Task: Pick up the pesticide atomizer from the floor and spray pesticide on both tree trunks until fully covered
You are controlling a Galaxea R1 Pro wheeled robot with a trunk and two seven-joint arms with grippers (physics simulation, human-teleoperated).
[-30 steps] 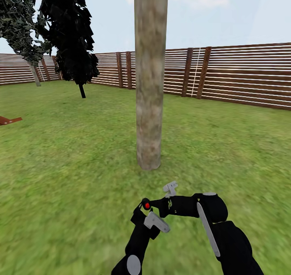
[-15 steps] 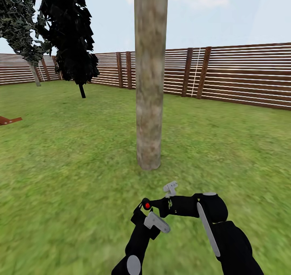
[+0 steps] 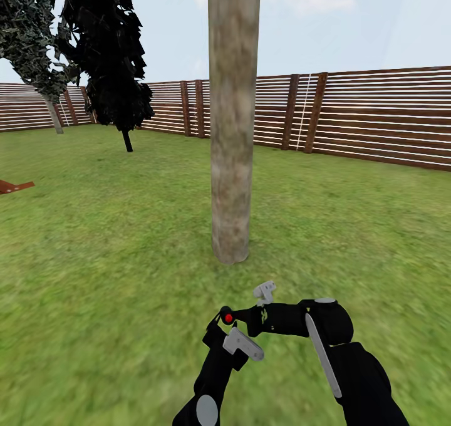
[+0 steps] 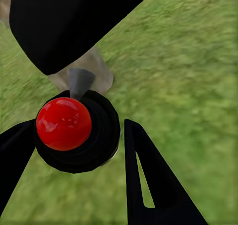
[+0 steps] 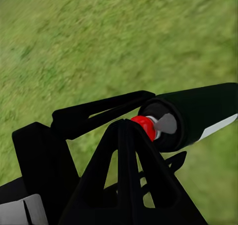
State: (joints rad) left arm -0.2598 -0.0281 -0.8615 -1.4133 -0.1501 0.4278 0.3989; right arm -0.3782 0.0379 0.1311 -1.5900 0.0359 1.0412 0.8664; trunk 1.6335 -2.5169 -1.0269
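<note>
Ahead of the left hand (image 3: 227,326), the trunk (image 3: 233,131) is mottled grey-brown. The lawn (image 3: 113,238) is green, the fence (image 3: 376,119) brown-slatted. The atomizer (image 4: 77,130) is black with a red knob.

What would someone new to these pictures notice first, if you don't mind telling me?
A thick mottled tree trunk rises from the lawn straight ahead, running out of the top of the head view. Below it, the robot's two black arms meet around a black item with a red ball, which the left wrist view shows close up. A brown slatted fence closes the background.
</note>
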